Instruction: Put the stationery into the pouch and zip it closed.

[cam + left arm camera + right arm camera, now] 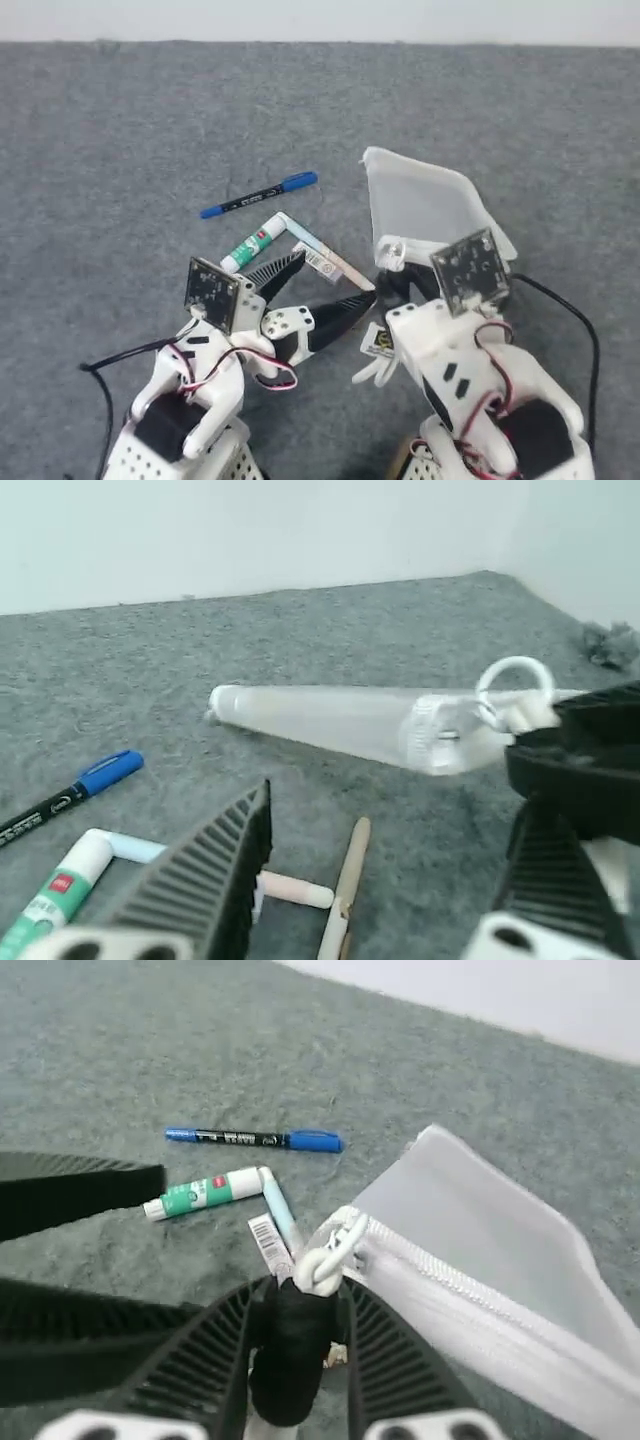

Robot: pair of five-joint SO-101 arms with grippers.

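The right end effector [300, 1295] is clamped on the zipper end of the translucent white zip pouch [430, 205], whose far corner touches the grey felt bench [120, 120]. Just beside it, the left end effector [336, 277] hangs with jaws apart over a slender pale-blue pen [305, 240] and a green-and-white glue stick [248, 247]. A blue-capped black marker [258, 195] lies beyond, with wide felt running to the bench's far edge.
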